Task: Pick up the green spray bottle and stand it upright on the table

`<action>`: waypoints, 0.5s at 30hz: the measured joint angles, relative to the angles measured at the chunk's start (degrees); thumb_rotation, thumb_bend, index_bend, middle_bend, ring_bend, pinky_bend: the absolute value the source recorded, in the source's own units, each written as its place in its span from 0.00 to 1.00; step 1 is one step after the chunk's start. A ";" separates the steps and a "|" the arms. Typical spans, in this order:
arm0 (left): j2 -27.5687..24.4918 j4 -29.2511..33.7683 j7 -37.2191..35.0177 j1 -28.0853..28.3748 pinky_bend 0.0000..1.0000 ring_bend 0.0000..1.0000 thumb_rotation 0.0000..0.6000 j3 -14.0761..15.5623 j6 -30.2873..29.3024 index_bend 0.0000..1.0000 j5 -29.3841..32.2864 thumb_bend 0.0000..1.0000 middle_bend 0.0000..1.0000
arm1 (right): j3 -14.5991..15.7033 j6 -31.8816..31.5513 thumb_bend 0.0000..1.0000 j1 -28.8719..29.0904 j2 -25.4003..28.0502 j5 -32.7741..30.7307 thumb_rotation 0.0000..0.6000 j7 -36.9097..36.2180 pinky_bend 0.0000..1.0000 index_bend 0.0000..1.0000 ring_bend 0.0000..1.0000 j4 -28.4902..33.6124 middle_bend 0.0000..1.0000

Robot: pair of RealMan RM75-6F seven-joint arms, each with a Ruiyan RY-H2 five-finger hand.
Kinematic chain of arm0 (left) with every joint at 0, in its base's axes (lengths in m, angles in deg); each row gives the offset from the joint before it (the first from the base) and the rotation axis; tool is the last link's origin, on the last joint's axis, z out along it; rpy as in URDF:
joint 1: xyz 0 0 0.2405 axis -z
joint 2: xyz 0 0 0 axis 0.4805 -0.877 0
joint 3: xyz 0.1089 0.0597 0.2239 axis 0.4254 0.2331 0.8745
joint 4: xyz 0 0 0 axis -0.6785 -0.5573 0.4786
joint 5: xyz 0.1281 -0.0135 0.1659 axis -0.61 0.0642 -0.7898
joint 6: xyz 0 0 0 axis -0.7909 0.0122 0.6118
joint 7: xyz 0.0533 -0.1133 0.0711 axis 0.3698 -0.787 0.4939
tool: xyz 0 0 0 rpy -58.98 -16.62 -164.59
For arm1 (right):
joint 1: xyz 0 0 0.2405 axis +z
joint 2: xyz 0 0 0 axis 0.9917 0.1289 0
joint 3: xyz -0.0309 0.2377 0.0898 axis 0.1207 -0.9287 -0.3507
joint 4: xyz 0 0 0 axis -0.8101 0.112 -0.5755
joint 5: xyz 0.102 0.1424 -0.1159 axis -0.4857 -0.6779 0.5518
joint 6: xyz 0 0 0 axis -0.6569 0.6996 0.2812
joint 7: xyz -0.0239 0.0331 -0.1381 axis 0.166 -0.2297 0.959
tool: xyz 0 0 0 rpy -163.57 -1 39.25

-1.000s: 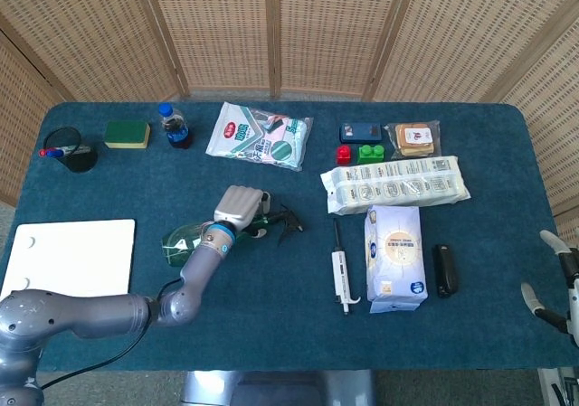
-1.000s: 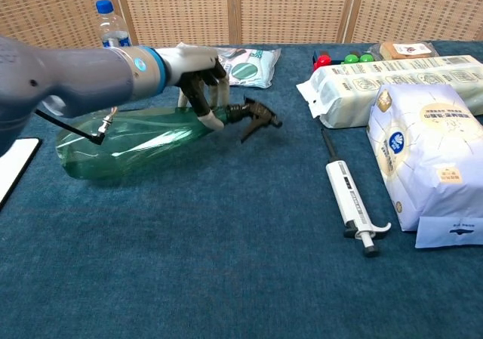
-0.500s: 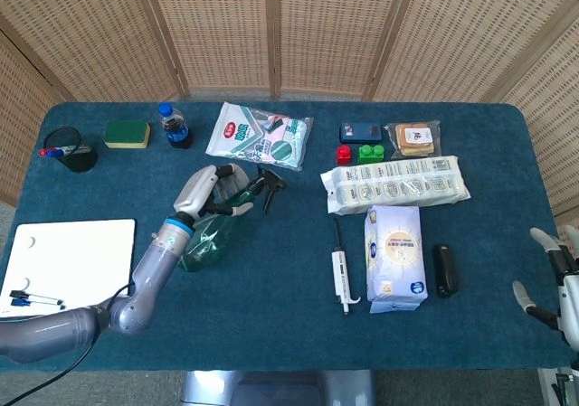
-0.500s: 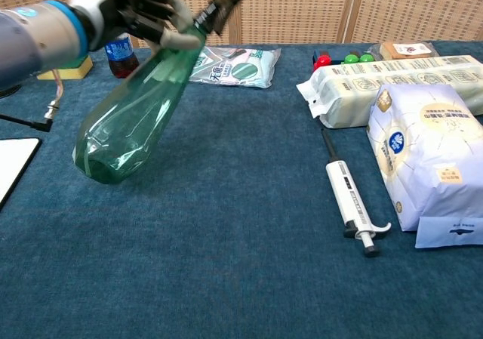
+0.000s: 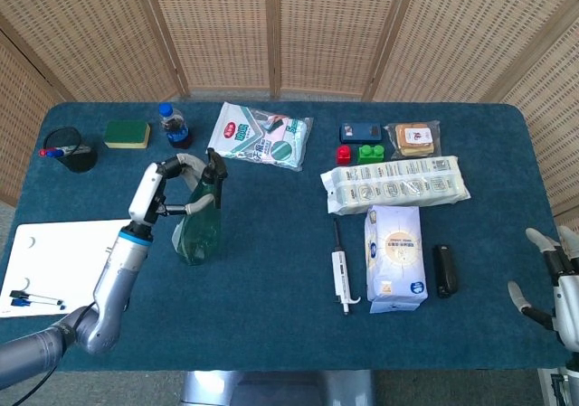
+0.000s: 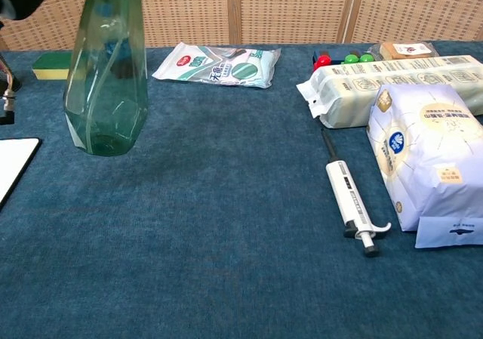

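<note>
— Bottle question: where is the green spray bottle (image 5: 199, 227) now?

— Near upright at the left of the surface (image 5: 271, 270), base off the table. The left hand (image 5: 167, 189) grips its neck under the trigger; the right hand (image 5: 556, 284) hangs open and empty.

— How does it handle?

— It looks empty, so probably light, thin-walled and easy to tip. The stiff neck seems the best hold.
</note>
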 measured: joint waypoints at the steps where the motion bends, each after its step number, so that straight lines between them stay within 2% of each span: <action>1: 0.28 -0.71 -1.59 -0.36 0.60 0.48 1.00 0.36 -0.89 0.51 -0.61 0.32 0.51 | -0.01 0.07 0.35 0.04 0.04 0.01 1.00 0.05 0.14 0.14 0.06 0.10 0.26; 10: 3.17 -7.30 -12.53 -2.46 0.59 0.46 1.00 3.95 -7.64 0.51 -5.57 0.32 0.51 | -0.20 1.41 0.35 0.75 -0.17 -0.60 1.00 0.64 0.14 0.14 0.06 0.58 0.26; 15: 5.24 -9.60 -14.92 -3.65 0.59 0.46 1.00 6.11 -10.99 0.51 -7.43 0.32 0.50 | -0.32 2.13 0.35 1.21 -0.27 -0.86 1.00 1.03 0.14 0.14 0.06 0.93 0.26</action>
